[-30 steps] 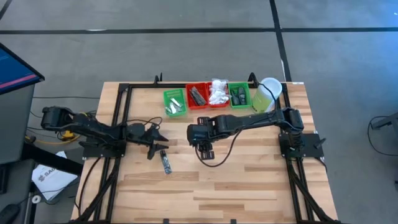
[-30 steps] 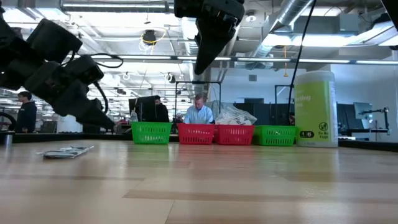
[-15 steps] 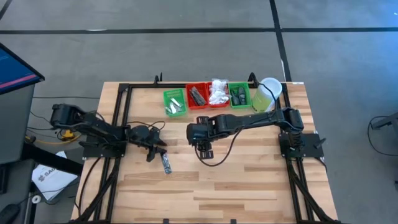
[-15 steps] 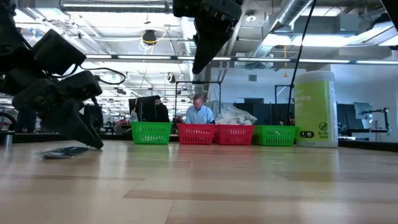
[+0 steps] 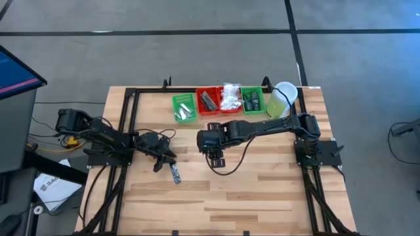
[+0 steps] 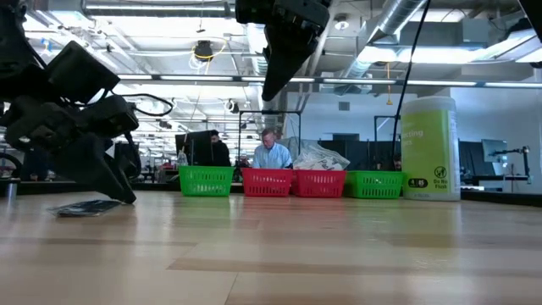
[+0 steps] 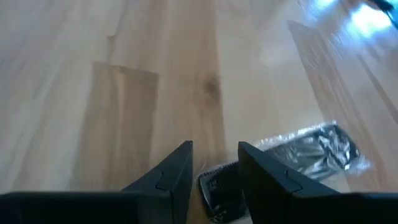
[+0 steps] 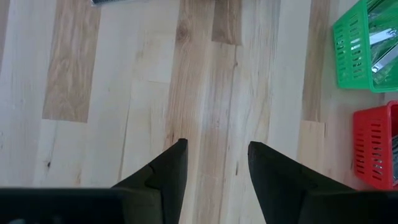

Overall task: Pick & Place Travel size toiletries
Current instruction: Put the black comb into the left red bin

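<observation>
A flat silvery packet with a dark end [image 5: 175, 172] lies on the table left of centre; it also shows in the low view [image 6: 85, 206] and the left wrist view [image 7: 311, 149]. My left gripper [image 5: 162, 158] is open, low at the table [image 6: 123, 193]. Its two fingers stand on either side of the packet's dark end [image 7: 216, 186], and no touch shows. My right gripper [image 5: 218, 159] is open and empty, held high above the table's middle [image 6: 275, 85]. Other toiletries lie in the trays at the far edge.
Four small trays stand in a row at the far edge: a green one [image 5: 184, 108], two red ones [image 5: 209, 100], one with white packets [image 5: 230, 97], and a green one [image 5: 252, 100]. A tall pale green cylinder [image 5: 283, 99] stands to their right. Bare wood lies in front.
My left gripper has gone down to the table beside the packet and shifted slightly toward the near edge. The packet lies where it was.
</observation>
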